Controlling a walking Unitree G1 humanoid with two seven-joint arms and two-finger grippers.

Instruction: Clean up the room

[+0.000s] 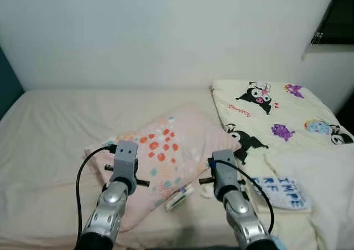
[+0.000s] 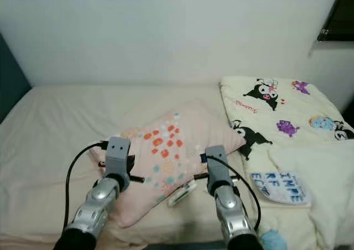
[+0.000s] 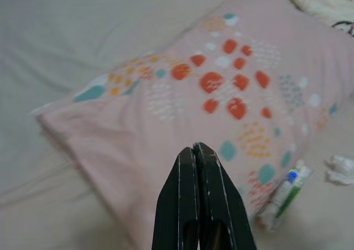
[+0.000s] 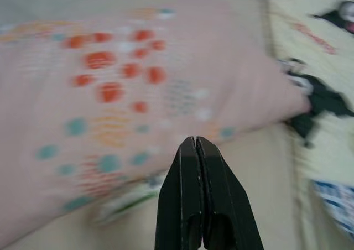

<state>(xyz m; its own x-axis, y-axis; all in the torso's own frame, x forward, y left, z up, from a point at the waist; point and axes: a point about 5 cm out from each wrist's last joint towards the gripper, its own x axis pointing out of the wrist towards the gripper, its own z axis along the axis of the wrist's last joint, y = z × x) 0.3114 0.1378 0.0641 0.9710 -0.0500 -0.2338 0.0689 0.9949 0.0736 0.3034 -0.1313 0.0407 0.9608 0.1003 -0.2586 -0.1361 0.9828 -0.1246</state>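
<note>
Cream sheets cover a bed (image 1: 50, 134) that runs up to a plain white wall (image 1: 166, 34). From the head camera, a pink pillow (image 1: 166, 150) with orange and teal dots lies tilted near the middle of the bed, one corner towards the foot edge. A cartoon-print blanket (image 1: 265, 112) is spread along the bed's right side, touching the pillow's right corner, and a white cloth (image 1: 326, 183) is heaped over the blanket's near end. A flat pack with blue letters (image 1: 282, 192) lies at the edge of that cloth. A small white and green tube (image 1: 180, 197) rests on the sheet just beside the pillow's near edge, with a crumpled white scrap (image 1: 207, 191) close by. Both silver arms reach forward, the left over the pillow's near left part and the right over the sheet near the tube.

Along the left wrist, the left gripper (image 3: 195, 150) has its two black fingers pressed together on nothing, above the pillow's dotted face; the tube and the scrap lie off to one side.

Along the right wrist, the picture is blurred. The right gripper (image 4: 195, 142) is likewise pinched together and empty, above the pillow's near edge.
</note>
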